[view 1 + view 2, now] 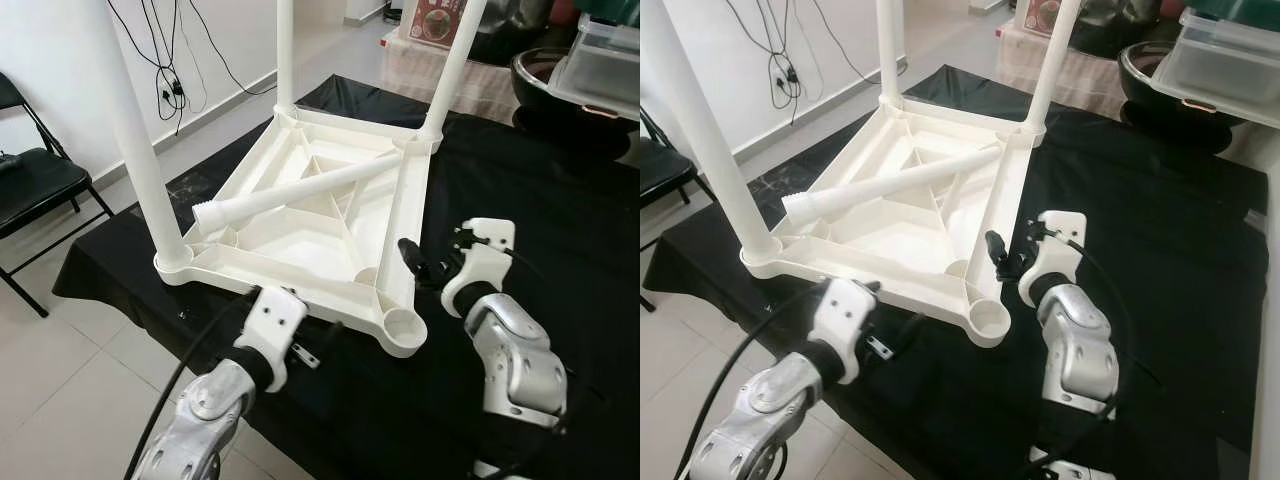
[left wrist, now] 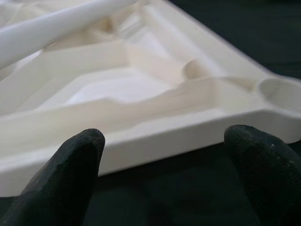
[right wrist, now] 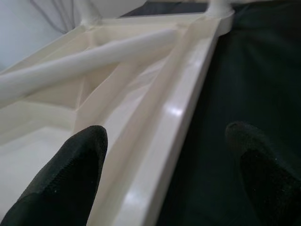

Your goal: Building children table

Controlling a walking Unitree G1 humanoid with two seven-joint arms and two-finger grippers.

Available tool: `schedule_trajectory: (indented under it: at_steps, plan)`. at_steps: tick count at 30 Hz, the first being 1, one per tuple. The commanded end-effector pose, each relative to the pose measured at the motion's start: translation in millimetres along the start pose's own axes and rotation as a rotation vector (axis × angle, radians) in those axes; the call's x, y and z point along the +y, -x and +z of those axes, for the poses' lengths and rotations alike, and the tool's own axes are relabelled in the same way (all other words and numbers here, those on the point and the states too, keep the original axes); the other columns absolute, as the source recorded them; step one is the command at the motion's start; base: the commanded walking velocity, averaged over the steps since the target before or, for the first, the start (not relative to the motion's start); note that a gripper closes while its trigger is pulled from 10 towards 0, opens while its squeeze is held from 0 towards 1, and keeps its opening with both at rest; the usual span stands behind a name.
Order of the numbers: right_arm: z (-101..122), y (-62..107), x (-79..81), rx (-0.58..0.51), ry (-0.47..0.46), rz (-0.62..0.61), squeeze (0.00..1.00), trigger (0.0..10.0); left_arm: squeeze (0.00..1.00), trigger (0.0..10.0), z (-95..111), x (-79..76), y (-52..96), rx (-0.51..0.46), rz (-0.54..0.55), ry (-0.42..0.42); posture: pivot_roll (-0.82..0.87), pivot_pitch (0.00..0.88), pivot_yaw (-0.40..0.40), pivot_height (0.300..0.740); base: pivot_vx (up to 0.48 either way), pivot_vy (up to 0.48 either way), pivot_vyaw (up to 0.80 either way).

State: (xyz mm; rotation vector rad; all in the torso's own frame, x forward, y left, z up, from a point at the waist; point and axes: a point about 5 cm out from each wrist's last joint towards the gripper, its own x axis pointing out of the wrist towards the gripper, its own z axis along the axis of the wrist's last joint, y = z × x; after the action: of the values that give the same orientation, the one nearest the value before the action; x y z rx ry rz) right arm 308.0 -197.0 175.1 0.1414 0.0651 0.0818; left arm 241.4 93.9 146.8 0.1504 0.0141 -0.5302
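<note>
Left eye view: upturned white tabletop [image 1: 300, 230] at 12 o'clock on the black-draped counter [image 1: 520, 200]. Three legs stand in sockets; the loose leg [image 1: 290, 193] lies across the ribs; empty socket [image 1: 405, 326] at the near-right corner, 1 o'clock.

Right eye view: right gripper [image 1: 1000, 258] beside the right rail.

Left wrist view: left gripper [image 2: 164, 155] fingers spread apart, empty, facing the near rail.

Right wrist view: fingers released, straddling the rail. Best next: grab the loose leg mid-shaft, stand it upright, seat it squarely.

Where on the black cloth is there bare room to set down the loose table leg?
Bare black cloth lies right of the upturned tabletop, beyond the right gripper. The near edge is crowded by the left gripper and the empty corner socket.
</note>
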Motion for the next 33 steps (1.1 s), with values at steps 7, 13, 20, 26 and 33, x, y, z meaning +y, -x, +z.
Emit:
schedule_trajectory:
  at_steps: [7, 13, 20, 26, 33]
  plan:
    - [-4.6, 5.3, -20.3, -0.007, 0.004, -0.102, 0.00, 10.0, 0.00, 10.0, -8.0, 2.6, 5.3, 0.059, 0.069, -0.026, -0.07, 0.101, -0.052, 0.740, -0.137, 0.000, 0.00]
    - [-12.6, 5.6, -19.5, 0.008, 0.028, -0.116, 0.00, 10.0, 0.00, 10.0, -4.4, 7.2, 4.4, 0.016, 0.086, -0.051, -0.07, 0.098, -0.047, 0.740, -0.320, 0.000, 0.00]
    - [-18.9, 6.5, -20.5, 0.024, 0.038, -0.133, 0.00, 10.0, 0.00, 10.0, -6.1, 10.0, 5.9, 0.024, 0.104, -0.061, -0.07, 0.099, -0.046, 0.740, 0.000, 0.266, 0.00]
    - [-22.8, 7.3, -18.3, 0.033, 0.035, -0.131, 0.00, 10.0, 0.00, 10.0, -7.4, 10.9, 6.9, 0.031, 0.107, -0.059, -0.07, 0.099, -0.045, 0.740, 0.000, 0.469, 0.00]
    - [-23.0, 6.0, -17.1, 0.028, 0.037, -0.138, 0.00, 10.0, 0.00, 10.0, -7.6, 12.8, 6.5, 0.027, 0.111, -0.060, -0.07, 0.099, -0.044, 0.740, 0.000, 0.476, 0.00]
